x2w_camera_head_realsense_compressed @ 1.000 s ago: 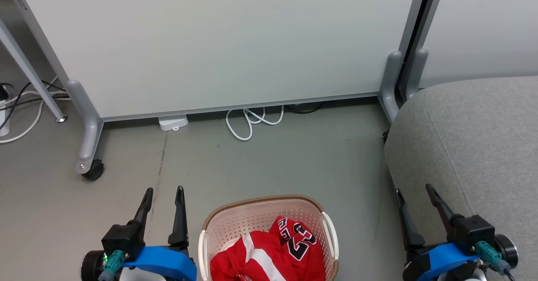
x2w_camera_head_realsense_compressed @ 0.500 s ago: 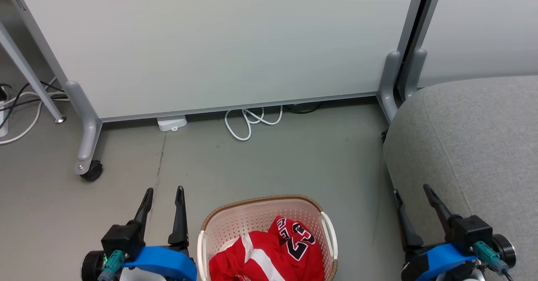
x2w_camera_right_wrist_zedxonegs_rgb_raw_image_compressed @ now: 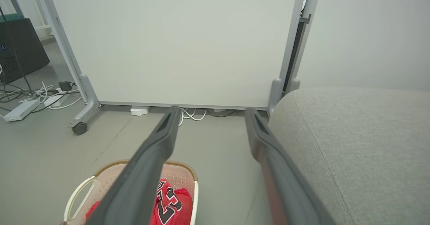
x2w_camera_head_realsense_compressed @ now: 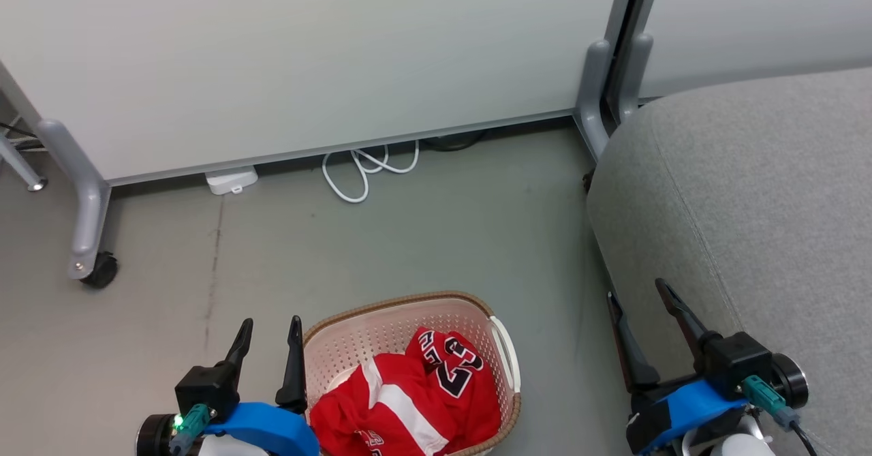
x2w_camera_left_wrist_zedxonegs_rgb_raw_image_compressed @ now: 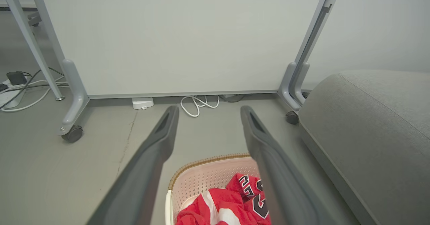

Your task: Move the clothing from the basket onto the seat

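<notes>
**Clothing in basket, both grippers empty**

Lower left: left gripper (x2w_camera_head_realsense_compressed: 271, 322), fingers fully open, nothing between them. Its inner finger sits just beside the basket's left wall.

Lower right: right gripper (x2w_camera_head_realsense_compressed: 635, 290), fingers spread just as wide, also empty, at the near edge of the seat.

Between them, closer to the left one: basket (x2w_camera_head_realsense_compressed: 402, 300), upright on the grey floor (x2w_camera_head_realsense_compressed: 422, 238). The clothing (x2w_camera_head_realsense_compressed: 409, 401) is heaped inside it, red with white stripes, with a "23" facing up toward the right-hand wall.

Right of the basket, across a strip of floor: seat (x2w_camera_head_realsense_compressed: 749, 183), grey fabric, stitched seam running along its top.

Farther back: white cable (x2w_camera_head_realsense_compressed: 361, 170) looped on the floor beside a small white box (x2w_camera_head_realsense_compressed: 231, 180), both at the foot of a pale partition panel (x2w_camera_head_realsense_compressed: 306, 54). Far left: black caster (x2w_camera_head_realsense_compressed: 102, 272) under the panel's grey leg.
</notes>
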Available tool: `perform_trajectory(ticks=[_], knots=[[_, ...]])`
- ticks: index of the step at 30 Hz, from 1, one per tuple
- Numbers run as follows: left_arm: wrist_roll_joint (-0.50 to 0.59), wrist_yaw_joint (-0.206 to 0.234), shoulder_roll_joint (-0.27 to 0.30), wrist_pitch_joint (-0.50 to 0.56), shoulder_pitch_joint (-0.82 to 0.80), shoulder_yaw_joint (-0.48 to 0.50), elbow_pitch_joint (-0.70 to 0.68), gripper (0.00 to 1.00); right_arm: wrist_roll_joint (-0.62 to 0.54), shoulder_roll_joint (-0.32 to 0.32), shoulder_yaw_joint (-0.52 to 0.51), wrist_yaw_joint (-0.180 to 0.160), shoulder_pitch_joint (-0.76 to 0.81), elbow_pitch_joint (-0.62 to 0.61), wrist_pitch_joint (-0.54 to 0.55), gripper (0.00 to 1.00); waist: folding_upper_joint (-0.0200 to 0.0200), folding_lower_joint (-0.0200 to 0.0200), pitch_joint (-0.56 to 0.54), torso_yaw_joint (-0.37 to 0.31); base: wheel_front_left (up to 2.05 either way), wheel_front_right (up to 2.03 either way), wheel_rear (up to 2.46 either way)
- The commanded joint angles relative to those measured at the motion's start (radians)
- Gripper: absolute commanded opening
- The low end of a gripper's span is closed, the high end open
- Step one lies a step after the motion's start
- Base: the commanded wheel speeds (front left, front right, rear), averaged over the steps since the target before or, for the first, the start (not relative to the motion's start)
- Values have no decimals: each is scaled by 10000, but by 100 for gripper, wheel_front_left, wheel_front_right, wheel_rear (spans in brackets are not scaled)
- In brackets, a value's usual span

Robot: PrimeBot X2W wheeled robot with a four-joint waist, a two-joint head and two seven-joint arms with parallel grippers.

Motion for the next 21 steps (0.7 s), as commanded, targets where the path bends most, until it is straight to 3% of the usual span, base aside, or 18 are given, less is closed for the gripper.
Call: perform_trajectory(ticks=[1,21], knots=[[31,-55,83,-48,-211,-38,146,100,27,-37,71,1,-161,-36,-6,100,0,0,355,-344,0,0,0],[593,-557,1141,1081,-3840,-1508,4391,100,926,-27,1350,1,-2312,-736,-362,100,0,0,4893,-2501,0,0,0]])
